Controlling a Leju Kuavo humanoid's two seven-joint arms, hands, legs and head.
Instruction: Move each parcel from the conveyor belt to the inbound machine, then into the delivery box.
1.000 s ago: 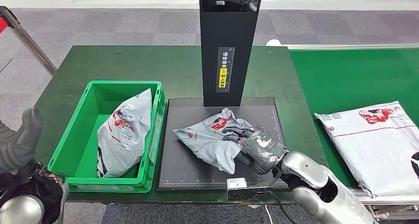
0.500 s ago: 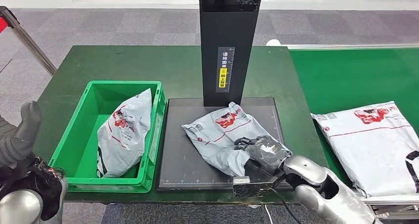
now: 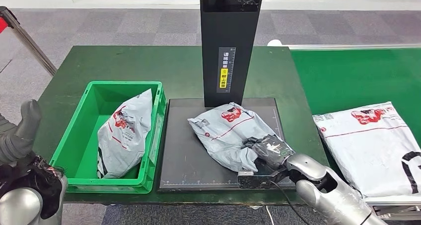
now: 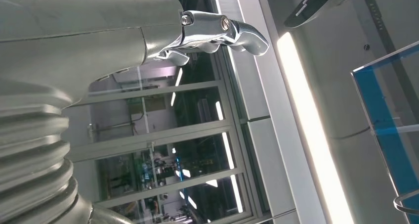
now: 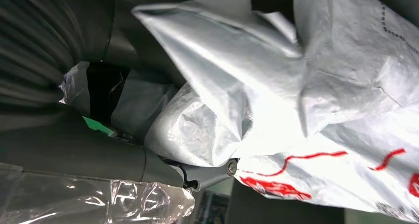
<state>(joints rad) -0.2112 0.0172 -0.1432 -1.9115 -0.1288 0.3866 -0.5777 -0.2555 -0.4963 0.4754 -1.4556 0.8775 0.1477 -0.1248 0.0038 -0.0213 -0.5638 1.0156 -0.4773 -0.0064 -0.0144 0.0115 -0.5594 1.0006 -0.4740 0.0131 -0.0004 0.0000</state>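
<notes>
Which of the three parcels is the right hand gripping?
The grey parcel on the black scanner platform, gripped by the right hand. The others lie untouched: one in the green crate, one on the conveyor belt.

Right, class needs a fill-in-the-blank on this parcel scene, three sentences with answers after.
1. The right hand grips the grey parcel lying on the black ____ platform.
2. Another grey parcel leans inside the ____ crate.
3. The white parcel lies on the green ____.

Missing words: scanner; green; conveyor belt
</notes>
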